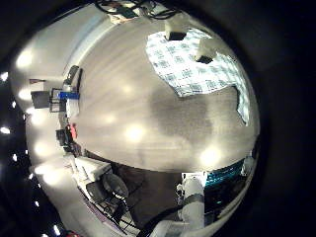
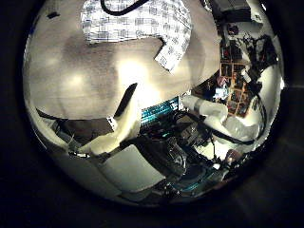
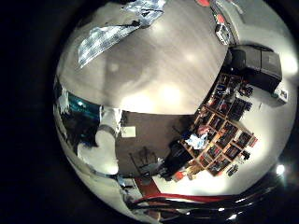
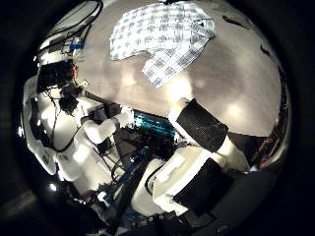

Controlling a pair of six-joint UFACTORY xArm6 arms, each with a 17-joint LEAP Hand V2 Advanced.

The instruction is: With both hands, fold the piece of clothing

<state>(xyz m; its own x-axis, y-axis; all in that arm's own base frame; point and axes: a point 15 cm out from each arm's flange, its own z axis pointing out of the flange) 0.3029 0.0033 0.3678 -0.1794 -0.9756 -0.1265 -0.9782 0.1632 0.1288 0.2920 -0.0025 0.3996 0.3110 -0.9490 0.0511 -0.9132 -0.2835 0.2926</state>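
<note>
Checked shirt, white with a dark grid, lay spread flat on a pale wooden table, with two fingertips of the left hand reaching over it. No outside view was given, so all four pictures looked out from the palms, high over the tabletop.

From the left hand's little-finger side, the shirt lay at the far part of the table, one sleeve trailing toward the table's edge. Bare wood lay between that palm and the cloth. A cluster of small dark equipment sat at another edge of the table, away from the shirt.

From the left hand's thumb side, the shirt lay beyond open tabletop, with white and black robot parts below it.

From the right hand's little-finger side, the shirt appeared small and distant across the table, and shelving stood in the room beyond.

From the right hand's thumb side, the shirt lay flat with one folded-looking flap nearest the palm. A black and white finger reached in, touching nothing.

Neither hand gripped cloth. Whether the fingers were straight or curled could not be told.
</note>
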